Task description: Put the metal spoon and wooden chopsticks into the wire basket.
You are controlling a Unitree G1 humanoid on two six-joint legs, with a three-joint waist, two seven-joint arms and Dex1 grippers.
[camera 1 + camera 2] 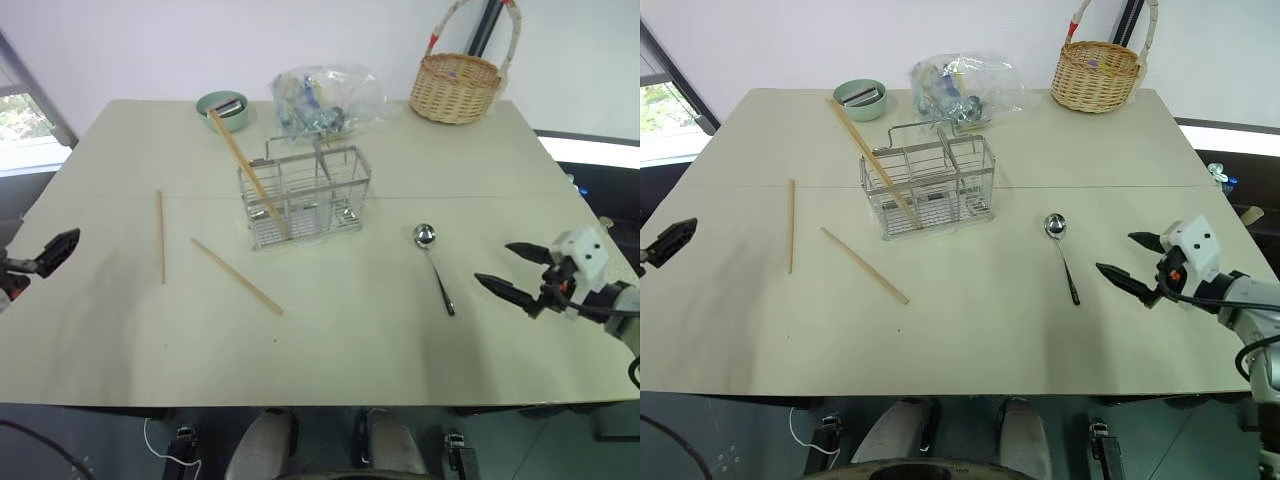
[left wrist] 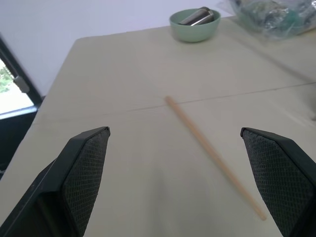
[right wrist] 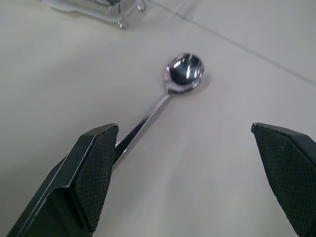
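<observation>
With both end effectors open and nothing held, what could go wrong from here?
1. The metal spoon lies flat on the table; its thin handle may slip from the right end effector.
2. One chopstick already leans out of the wire basket; adding the others could knock it out.

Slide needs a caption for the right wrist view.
Open right gripper poised over the metal spoon lying on the table.
</observation>
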